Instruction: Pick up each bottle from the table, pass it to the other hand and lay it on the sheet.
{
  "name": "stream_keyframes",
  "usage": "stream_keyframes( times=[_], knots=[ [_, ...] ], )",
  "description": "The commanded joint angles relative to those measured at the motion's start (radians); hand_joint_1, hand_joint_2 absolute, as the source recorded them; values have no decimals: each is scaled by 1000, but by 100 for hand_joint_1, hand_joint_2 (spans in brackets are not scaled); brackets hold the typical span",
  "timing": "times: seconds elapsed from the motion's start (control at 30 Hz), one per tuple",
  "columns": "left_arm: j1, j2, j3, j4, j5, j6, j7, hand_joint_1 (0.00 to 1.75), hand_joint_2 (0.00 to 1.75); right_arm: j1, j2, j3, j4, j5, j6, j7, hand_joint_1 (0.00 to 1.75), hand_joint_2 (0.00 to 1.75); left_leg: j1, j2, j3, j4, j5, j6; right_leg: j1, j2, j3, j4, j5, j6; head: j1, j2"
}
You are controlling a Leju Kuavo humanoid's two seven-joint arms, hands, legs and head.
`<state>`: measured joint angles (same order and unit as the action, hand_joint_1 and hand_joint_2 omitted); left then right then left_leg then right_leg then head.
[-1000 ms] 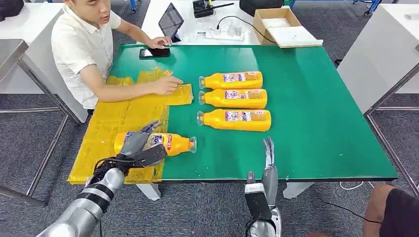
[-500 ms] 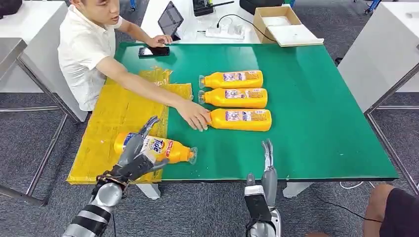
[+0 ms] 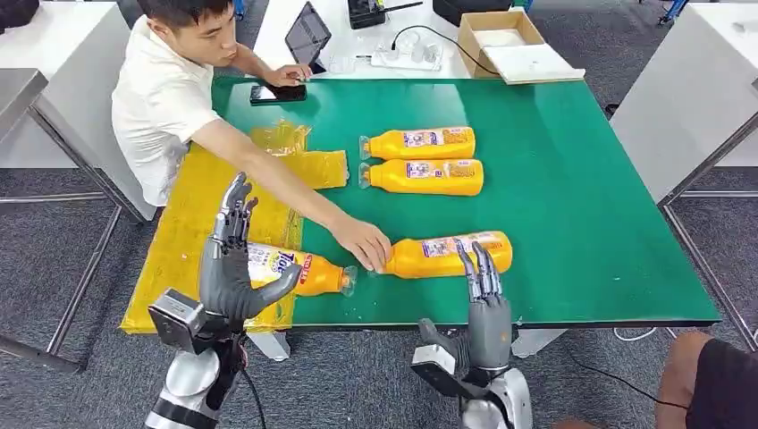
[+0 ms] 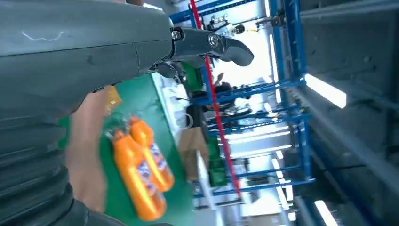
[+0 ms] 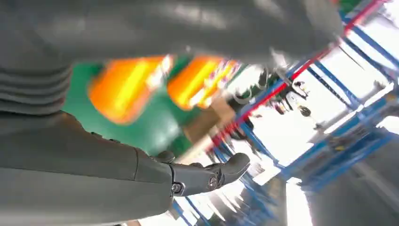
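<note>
One orange bottle [image 3: 304, 272] lies on the yellow sheet [image 3: 190, 223], its cap end over the green mat. My left hand [image 3: 231, 264] is raised in front of that bottle's base with fingers spread, holding nothing. A person's hand [image 3: 363, 241] rests on the cap end of a second bottle [image 3: 447, 254], which lies slanted near the table's front edge. My right hand [image 3: 484, 302] stands upright just in front of that bottle, fingers straight and empty. Two more bottles [image 3: 420, 143] [image 3: 425, 177] lie side by side farther back. The left wrist view shows bottles [image 4: 141, 172] beyond my thumb [image 4: 211, 43].
The person leans in from the far left, one arm stretched across the sheet. A phone [image 3: 278, 93] lies at the mat's back left corner. A tablet [image 3: 308, 36] and a cardboard box [image 3: 505, 45] stand on the white table behind. The green table's front edge [image 3: 536, 322] is close to my right hand.
My left hand moved off the bottle on the sheet and rose upright. The person pulled the nearest bottle toward the front edge, slanting it. My right hand turned nearly in place.
</note>
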<state>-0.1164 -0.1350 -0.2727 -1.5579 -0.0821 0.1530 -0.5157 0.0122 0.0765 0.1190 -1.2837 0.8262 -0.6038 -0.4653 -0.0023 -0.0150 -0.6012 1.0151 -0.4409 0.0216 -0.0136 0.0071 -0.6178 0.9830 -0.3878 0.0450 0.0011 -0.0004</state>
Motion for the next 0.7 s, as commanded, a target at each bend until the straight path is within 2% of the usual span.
stream_keyframes(
  times=[0.03,0.13,0.23,0.3,0.53,0.6,0.7],
  knots=[
    [28,-2,-26,-37,12,-3,-11,0,175,-120,-141,-18,106,84,-9,52,0,175,-1,1,3,-1,0,0,0,0,3,-1,0,0,0,0],
    [44,-5,-28,-46,11,-5,-20,0,175,-170,-184,-25,155,150,-2,117,0,175,0,1,4,-1,-1,-1,0,-1,4,-1,-1,-1,0,0],
    [41,-3,-35,-38,-11,-1,-32,0,175,-234,-214,-28,240,173,64,152,0,175,-1,3,4,-1,-1,0,0,1,3,-1,0,-1,0,0],
    [36,-10,-35,-26,-10,2,-34,0,175,-265,-209,-34,291,119,159,150,0,175,0,3,4,0,-1,0,0,1,3,-1,0,-1,-1,0],
    [14,-10,-42,15,-10,-7,-37,0,175,-274,-222,29,369,105,273,152,0,175,0,2,4,-1,-1,-1,1,0,4,-1,-1,-1,0,0],
    [9,-11,-40,24,-8,-11,-39,0,175,-289,-225,39,412,117,288,202,0,175,0,0,2,-1,0,0,0,0,2,-1,0,0,0,0],
    [6,-9,-40,28,-2,-26,-37,0,175,-313,-234,60,456,123,321,221,0,175,0,1,4,-1,-1,-1,0,0,4,-1,-1,-1,0,0]
  ],
)
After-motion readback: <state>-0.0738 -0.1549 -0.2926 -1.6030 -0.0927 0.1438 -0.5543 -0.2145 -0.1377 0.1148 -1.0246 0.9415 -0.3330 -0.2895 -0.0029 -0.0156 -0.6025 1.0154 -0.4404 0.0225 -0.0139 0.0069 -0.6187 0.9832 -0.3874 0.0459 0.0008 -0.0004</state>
